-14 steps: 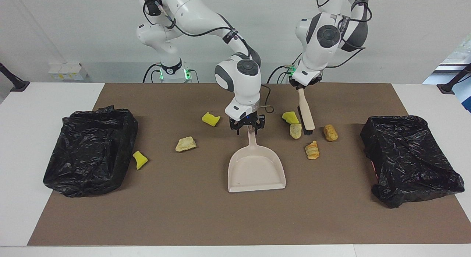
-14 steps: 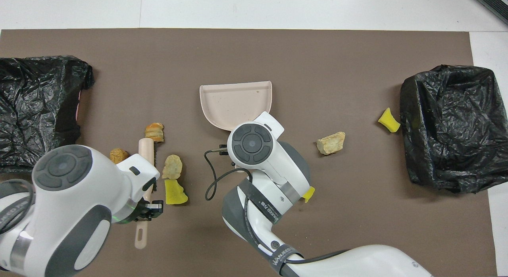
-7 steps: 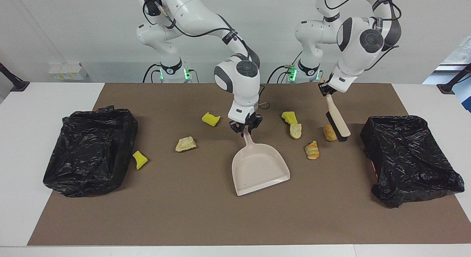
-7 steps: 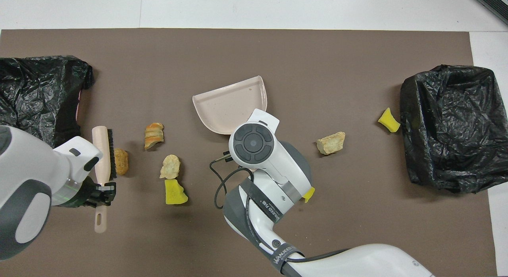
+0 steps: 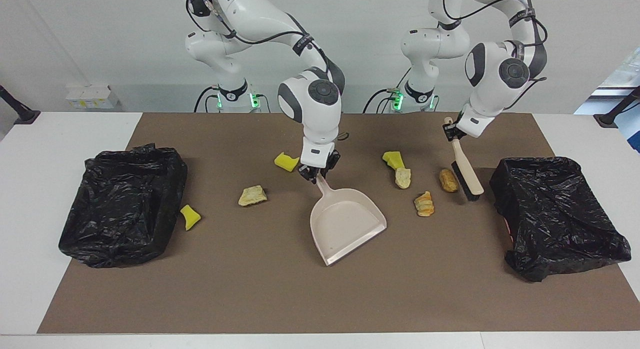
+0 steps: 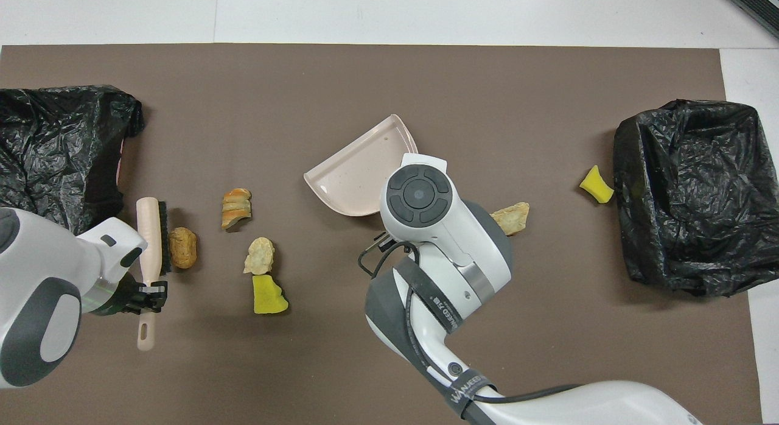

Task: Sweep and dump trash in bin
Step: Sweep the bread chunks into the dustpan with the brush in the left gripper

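Note:
My right gripper [image 5: 316,175] is shut on the handle of the beige dustpan [image 5: 345,224], whose mouth faces away from the robots and toward the left arm's end. My left gripper [image 5: 452,132] is shut on the beige brush [image 5: 467,171]; its black bristles stand right beside a brown lump [image 5: 448,180]. Several scraps of trash lie on the mat: a ridged orange lump [image 5: 424,204], a tan lump [image 5: 402,178], yellow sponges [image 5: 394,159] [image 5: 286,161] [image 5: 190,216] and another tan lump [image 5: 252,195]. In the overhead view the right wrist hides its gripper.
Two bins lined with black bags stand on the brown mat [image 5: 300,299], one at the right arm's end [image 5: 120,204] and one at the left arm's end [image 5: 555,214]. One yellow sponge lies against the first bin.
The right gripper closed on the dustpan's handle and swung the pan's mouth toward the left arm's end. The left arm carried the brush over the lumps to the brown lump's bin side.

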You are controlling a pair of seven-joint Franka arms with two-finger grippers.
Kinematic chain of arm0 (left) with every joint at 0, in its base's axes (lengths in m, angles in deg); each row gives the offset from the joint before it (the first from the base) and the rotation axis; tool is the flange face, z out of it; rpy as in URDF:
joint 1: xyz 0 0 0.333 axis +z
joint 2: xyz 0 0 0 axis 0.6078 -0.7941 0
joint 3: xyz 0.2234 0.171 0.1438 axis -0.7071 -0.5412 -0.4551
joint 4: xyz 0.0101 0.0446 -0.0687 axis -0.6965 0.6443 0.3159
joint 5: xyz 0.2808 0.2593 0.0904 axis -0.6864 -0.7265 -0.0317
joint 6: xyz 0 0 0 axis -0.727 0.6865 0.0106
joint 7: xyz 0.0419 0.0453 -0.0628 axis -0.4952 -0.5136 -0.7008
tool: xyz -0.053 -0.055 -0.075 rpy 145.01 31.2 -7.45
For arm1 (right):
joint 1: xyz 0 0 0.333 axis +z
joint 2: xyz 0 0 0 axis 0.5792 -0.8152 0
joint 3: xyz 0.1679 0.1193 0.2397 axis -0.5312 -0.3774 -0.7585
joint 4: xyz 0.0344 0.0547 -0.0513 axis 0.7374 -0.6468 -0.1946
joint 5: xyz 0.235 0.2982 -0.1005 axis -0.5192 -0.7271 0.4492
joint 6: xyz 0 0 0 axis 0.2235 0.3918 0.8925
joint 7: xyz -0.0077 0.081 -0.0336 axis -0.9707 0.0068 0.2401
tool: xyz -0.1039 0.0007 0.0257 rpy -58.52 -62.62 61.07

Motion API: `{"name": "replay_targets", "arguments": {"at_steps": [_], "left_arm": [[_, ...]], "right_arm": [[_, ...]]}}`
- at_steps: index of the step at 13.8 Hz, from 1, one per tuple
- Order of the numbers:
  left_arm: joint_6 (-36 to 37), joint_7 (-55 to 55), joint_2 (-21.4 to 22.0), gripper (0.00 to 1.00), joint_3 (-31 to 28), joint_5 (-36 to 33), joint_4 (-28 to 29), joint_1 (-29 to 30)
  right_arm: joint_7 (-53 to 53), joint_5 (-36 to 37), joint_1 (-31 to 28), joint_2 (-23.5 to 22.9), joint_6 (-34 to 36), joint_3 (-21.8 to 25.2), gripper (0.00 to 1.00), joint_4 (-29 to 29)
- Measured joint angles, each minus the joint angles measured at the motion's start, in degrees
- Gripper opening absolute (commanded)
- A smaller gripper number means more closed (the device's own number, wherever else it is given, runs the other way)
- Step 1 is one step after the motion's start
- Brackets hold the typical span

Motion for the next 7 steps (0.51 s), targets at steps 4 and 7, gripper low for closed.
{"name": "replay_targets", "arguments": {"at_steps": [4, 7], "left_arm": [[-4.3, 0.9, -3.4, 0.00, 0.7, 0.0, 0.3, -3.1], [-4.3, 2.9, -3.5, 0.00, 1.0, 0.0, 0.3, -7.1]], "right_arm": [[-16.6, 0.1, -1.3, 2.4, 5.8, 0.0, 0.00, -0.2], [-30.2, 0.4, -2.3, 2.5, 6.0, 0.0, 0.00, -1.8]]}}
